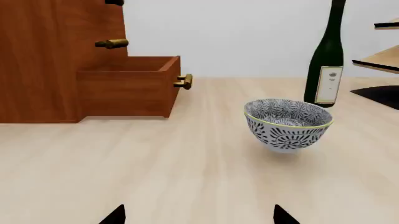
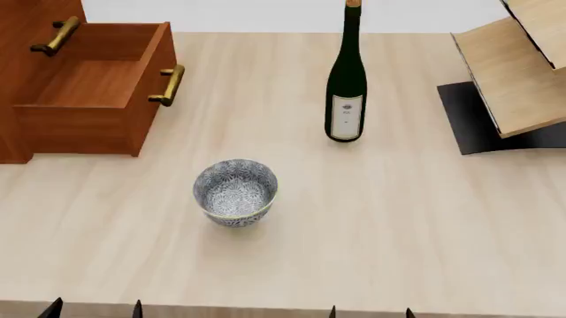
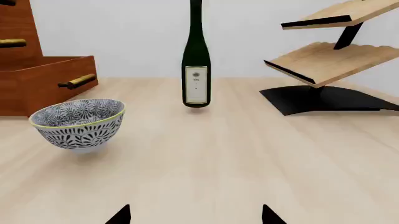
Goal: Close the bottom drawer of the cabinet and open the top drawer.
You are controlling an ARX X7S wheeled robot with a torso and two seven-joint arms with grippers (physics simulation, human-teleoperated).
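The reddish-brown cabinet (image 2: pixel 26 40) stands at the table's far left. Its bottom drawer (image 2: pixel 89 93) is pulled out and empty, with a brass bar handle (image 2: pixel 168 85) on its front. The middle drawer's handle (image 2: pixel 55 36) shows above it. The top drawer is out of the head view; only its handle tip (image 1: pixel 114 2) shows in the left wrist view, where the bottom drawer (image 1: pixel 128 86) also shows. My left gripper (image 2: pixel 93 310) and right gripper (image 2: pixel 370 313) are both open and empty at the table's near edge, far from the cabinet.
A blue-patterned bowl (image 2: pixel 235 192) sits in the middle of the table. A dark green wine bottle (image 2: pixel 346 79) stands behind it. A pale wooden rack on a black base (image 2: pixel 513 73) stands at the far right.
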